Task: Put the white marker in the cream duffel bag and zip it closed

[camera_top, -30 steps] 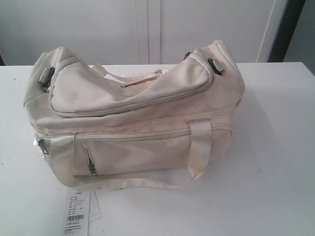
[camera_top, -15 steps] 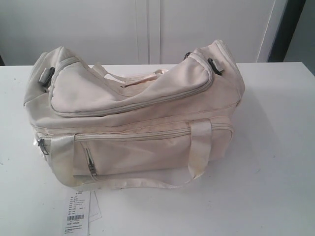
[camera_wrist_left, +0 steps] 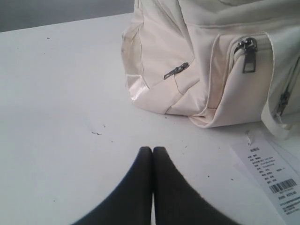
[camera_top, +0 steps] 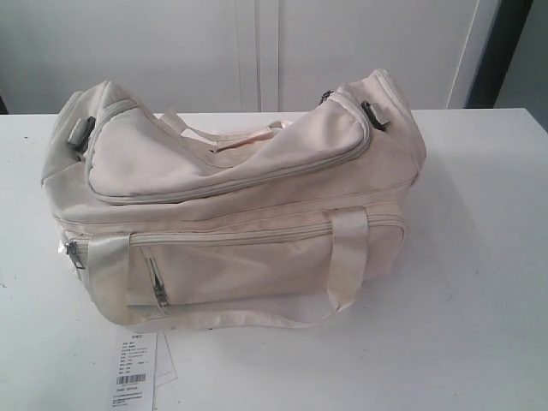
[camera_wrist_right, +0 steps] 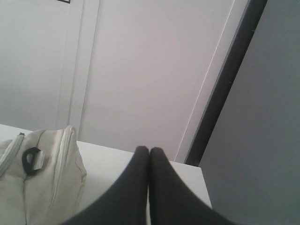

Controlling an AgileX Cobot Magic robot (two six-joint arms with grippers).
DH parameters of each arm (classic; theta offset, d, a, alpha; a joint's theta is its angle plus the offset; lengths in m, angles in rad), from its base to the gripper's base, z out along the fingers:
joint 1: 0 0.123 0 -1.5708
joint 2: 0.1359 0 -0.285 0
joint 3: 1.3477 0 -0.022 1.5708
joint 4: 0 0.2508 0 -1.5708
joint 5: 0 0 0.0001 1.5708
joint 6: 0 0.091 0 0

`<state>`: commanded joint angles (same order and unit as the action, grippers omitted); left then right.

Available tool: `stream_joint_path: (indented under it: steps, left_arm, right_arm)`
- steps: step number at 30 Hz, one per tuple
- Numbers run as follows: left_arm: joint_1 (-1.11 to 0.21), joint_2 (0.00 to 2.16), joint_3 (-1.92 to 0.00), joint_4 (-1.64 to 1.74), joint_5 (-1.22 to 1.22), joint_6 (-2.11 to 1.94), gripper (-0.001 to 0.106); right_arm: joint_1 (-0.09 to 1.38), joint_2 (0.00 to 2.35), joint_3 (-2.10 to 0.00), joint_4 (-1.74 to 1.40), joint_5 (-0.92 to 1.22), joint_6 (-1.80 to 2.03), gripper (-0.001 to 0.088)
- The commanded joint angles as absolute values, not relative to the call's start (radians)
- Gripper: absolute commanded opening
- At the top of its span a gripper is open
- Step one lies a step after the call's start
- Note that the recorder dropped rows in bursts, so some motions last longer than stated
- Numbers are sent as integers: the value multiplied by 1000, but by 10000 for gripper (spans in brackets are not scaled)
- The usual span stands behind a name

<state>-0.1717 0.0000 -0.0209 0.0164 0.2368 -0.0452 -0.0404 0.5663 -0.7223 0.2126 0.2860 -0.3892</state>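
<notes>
Nearest the exterior camera, a white barcode paper tag (camera_top: 135, 372) is being seen lying flat at the front edge of the white table (camera_top: 462, 325), just in front of the cream duffel bag (camera_top: 257, 197). The bag is being borne by the table at its middle, long side to the front. Low on that side, a front pocket is being shown with its grey zip pull (camera_top: 159, 295) hanging near the bag's left end, and a webbing handle (camera_top: 347, 257) is being draped down the front panel. Higher up, the top flap zipper (camera_top: 231, 184) is being seen drawn along the flap's front edge. Dark strap rings are being shown at the left end (camera_top: 81, 133) and the right end (camera_top: 375, 114). A pale panelled wall (camera_top: 257, 51) is being seen behind the table.

The left gripper (camera_wrist_left: 152, 151) is being held well above bare table close to one end of the bag, its dark fingers pressed together on nothing. The right gripper (camera_wrist_right: 149, 151) is being held higher still with fingers pressed together and empty, beside the bag's other end. Where the white marker is lying cannot be told.
</notes>
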Motion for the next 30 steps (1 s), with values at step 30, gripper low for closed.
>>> stream_joint_path:
  steps: [30]
  left_arm:
    - [-172, 0, 0, 16, 232, -45, 0]
  right_arm:
    - [-40, 566, -722, 213, 286, -389, 0]
